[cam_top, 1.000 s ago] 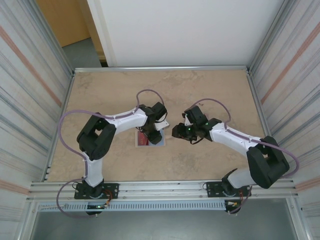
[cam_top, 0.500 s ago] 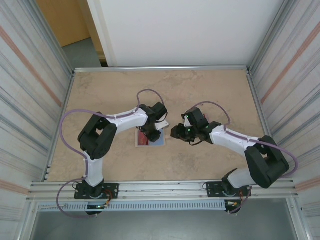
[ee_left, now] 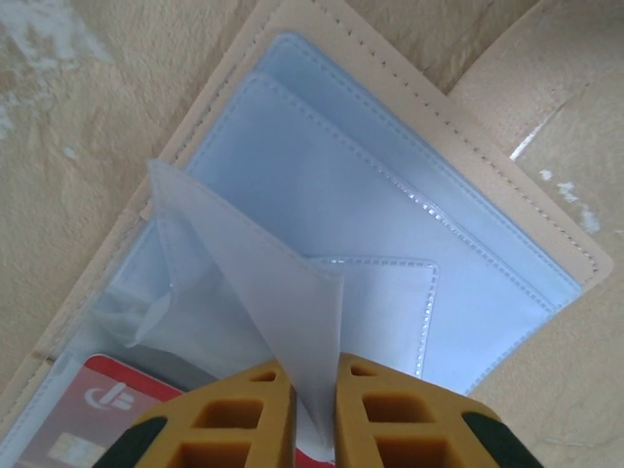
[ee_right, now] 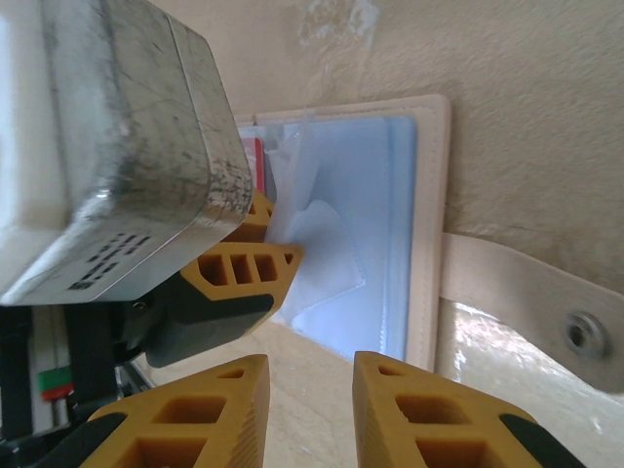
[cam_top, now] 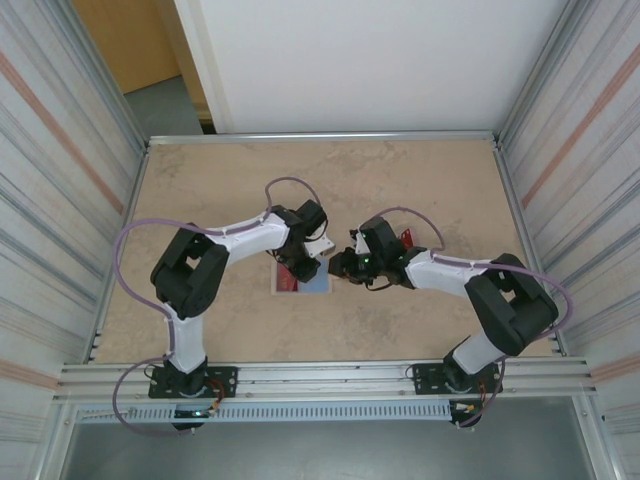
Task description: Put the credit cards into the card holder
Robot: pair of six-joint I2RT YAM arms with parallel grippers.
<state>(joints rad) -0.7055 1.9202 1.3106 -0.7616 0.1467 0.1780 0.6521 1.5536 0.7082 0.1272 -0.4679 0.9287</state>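
Left claw (ee_left: 314, 375): clenched on a clear leaf (ee_left: 253, 283) of the card holder (cam_top: 318, 281), and the leaf stands raised off the pale blue pockets. Credit card (ee_left: 102, 405): red, with a white emblem whose lettering is unreadable, lying in the holder's left half. Card holder: open and flat at mid-desk (cam_top: 420, 180), long axis left to right, beige stitched border, snap tab (ee_right: 526, 292) projecting from one edge. Right claw (ee_right: 310, 375): released, grasping nothing, just beside the holder's right edge.
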